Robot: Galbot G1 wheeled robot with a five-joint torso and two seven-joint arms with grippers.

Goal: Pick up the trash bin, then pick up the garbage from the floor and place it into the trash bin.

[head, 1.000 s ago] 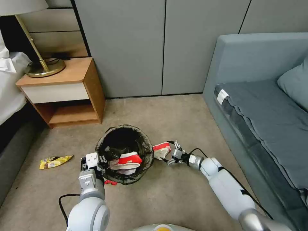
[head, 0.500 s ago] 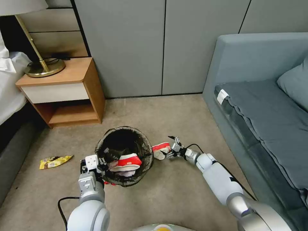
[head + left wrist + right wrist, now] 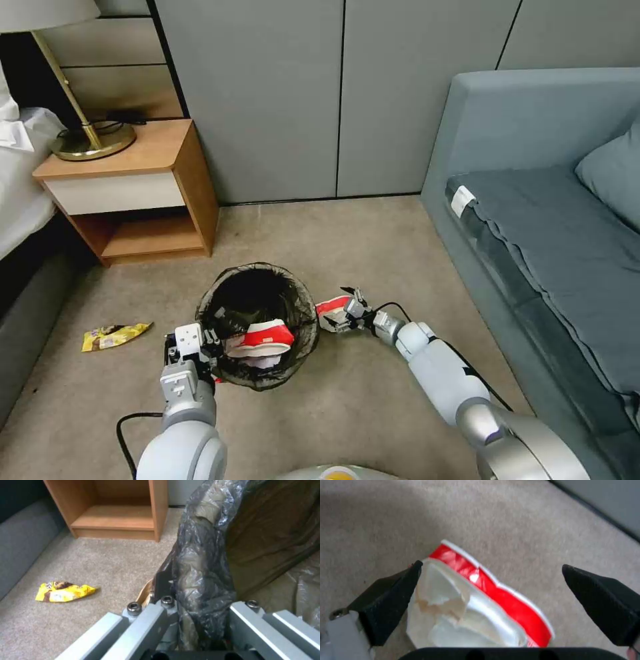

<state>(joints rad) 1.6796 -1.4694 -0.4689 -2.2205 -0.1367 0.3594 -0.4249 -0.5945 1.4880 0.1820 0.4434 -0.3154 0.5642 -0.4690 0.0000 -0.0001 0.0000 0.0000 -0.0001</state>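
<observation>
The trash bin [image 3: 257, 323] stands on the carpet [image 3: 373, 247] in the near middle of the scene, lined with a dark translucent bag [image 3: 206, 562] folded over its rim. Inside it lie a crushed red-and-white paper cup [image 3: 261, 335] and some white paper under it. The left gripper [image 3: 200, 347] is at the near left side of the bin, and its fingers [image 3: 150, 620] are clamped on the rim, with the bag pressed between them.

Just right of the bin, on the floor, lies a second crushed cup [image 3: 476, 605], red and white with a torn pale inside. No writing can be read on it. The right gripper [image 3: 343, 311] is at this cup with its black fingertips [image 3: 391, 590] spread wide apart, one on each side of the cup; the left one is almost touching it and nothing is gripped.

Far to the left on the carpet lies a yellow snack wrapper [image 3: 63, 592]; its print has brown and white marks but the words are too small to read. Behind it stands a wooden nightstand [image 3: 133, 193] with an open lower shelf and a brass lamp [image 3: 87, 133] on top. On the right is a grey sofa [image 3: 553, 220] with a small white label [image 3: 461, 199] on the cushion edge, not readable.
</observation>
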